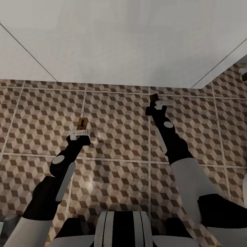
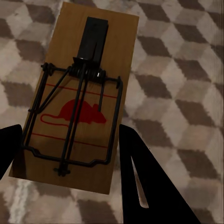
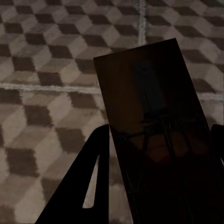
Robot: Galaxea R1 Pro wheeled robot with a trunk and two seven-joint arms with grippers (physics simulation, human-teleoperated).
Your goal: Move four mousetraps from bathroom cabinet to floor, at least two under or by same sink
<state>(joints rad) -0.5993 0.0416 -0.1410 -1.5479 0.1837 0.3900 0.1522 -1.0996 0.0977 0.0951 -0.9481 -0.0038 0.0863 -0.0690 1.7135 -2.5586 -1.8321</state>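
Two mousetraps show, one in each gripper, over the cube-patterned bathroom floor (image 1: 116,113). My left gripper (image 1: 81,129) is shut on a tan mousetrap (image 1: 82,122). In the left wrist view this mousetrap (image 2: 79,88) shows its red mouse mark and black wire, with the left gripper (image 2: 70,133) gripping its near end between dark fingers (image 2: 144,182). My right gripper (image 1: 155,103) is shut on a second mousetrap (image 1: 153,97), which looks dark and shadowed (image 3: 158,126) between the right gripper's (image 3: 161,135) fingers (image 3: 88,182). The cabinet is out of view.
A large white surface (image 1: 116,41) with thin dark seams rises just beyond the grippers, where the tiles end. The floor runs on around its right corner (image 1: 230,85). A small grey round object (image 1: 7,219) lies by my base on the left.
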